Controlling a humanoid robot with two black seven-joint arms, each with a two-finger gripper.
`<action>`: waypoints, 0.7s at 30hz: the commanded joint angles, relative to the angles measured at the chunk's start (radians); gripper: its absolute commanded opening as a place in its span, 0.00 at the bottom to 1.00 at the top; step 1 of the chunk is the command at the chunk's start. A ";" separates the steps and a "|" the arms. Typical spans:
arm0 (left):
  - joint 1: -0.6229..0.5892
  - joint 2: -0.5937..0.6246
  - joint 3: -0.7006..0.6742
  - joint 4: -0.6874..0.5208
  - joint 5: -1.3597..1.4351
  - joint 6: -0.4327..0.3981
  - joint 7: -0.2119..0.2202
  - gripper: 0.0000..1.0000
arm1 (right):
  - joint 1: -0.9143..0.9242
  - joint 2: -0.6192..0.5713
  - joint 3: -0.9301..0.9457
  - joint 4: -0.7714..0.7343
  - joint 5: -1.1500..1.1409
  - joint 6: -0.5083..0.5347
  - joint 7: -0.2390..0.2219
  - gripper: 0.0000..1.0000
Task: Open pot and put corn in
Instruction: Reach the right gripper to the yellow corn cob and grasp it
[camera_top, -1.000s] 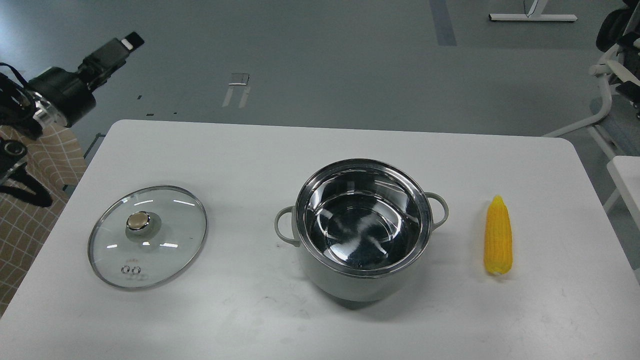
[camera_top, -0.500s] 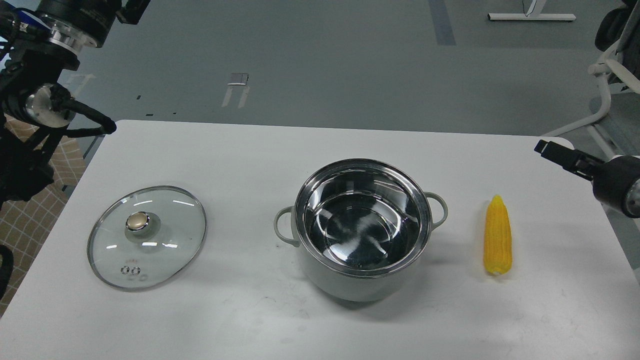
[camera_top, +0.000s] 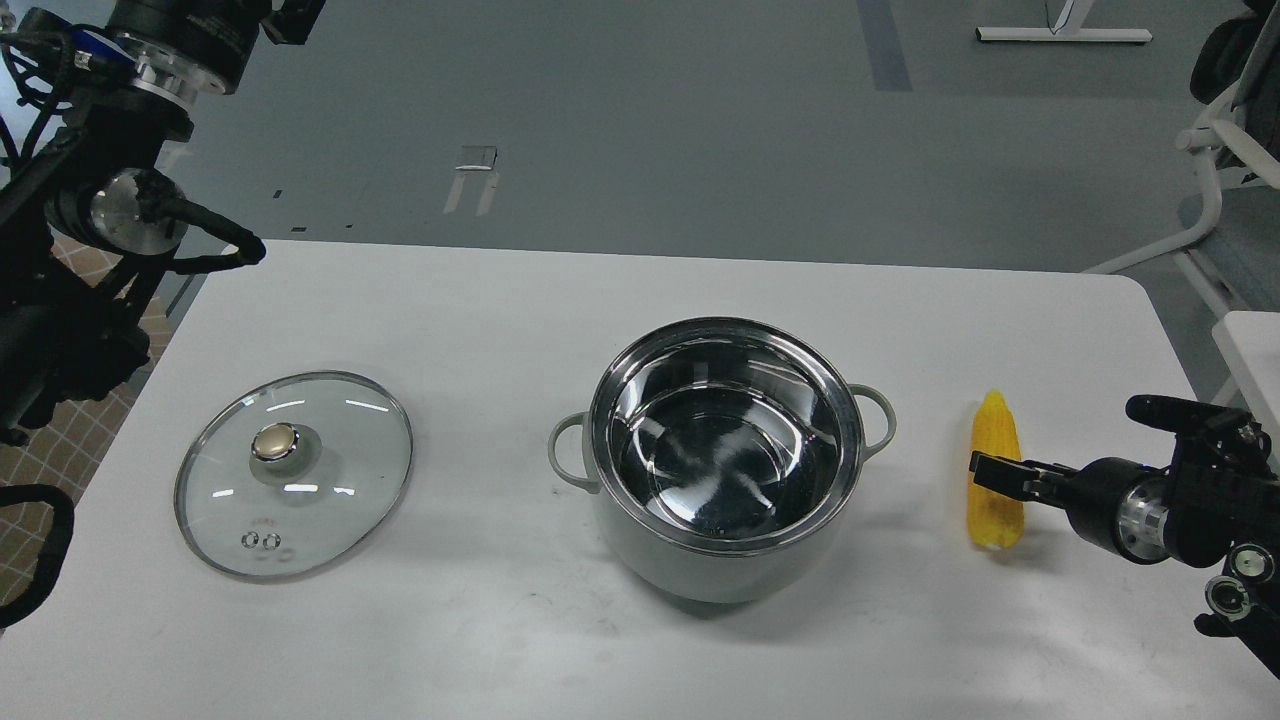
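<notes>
The pale grey-green pot (camera_top: 700, 570) stands open at the table's middle, its shiny steel inside empty. The yellow corn (camera_top: 996, 428) lies on the table to the right of the pot, tip pointing away from me. My right gripper (camera_top: 990, 468) comes in from the right, and its dark fingers overlap the corn's middle. They cannot be told apart, and whether they touch the corn is unclear. My left gripper (camera_top: 295, 18) is high at the top left, far from the table and cut off by the frame's edge.
The clear glass lid (camera_top: 330, 480) with a gold knob lies flat on the white table (camera_top: 500, 320) to the left of the pot. A white chair frame (camera_top: 1215, 180) and another white table's corner (camera_top: 1250, 350) stand off to the right.
My right arm has moved down and towards me, from above the table's far right corner to the corn. The left arm has shifted slightly right. Pot, lid and corn have not moved.
</notes>
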 joint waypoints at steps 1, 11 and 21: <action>-0.001 0.000 0.002 -0.002 0.001 0.000 0.000 0.96 | -0.002 0.018 -0.002 -0.027 -0.002 0.000 -0.007 0.80; -0.004 0.001 0.006 -0.002 0.002 0.000 0.002 0.96 | 0.014 0.034 0.009 -0.037 0.001 0.000 -0.008 0.15; -0.004 0.001 0.009 -0.011 0.004 0.003 0.002 0.97 | 0.032 0.038 0.203 0.050 0.018 0.000 0.002 0.00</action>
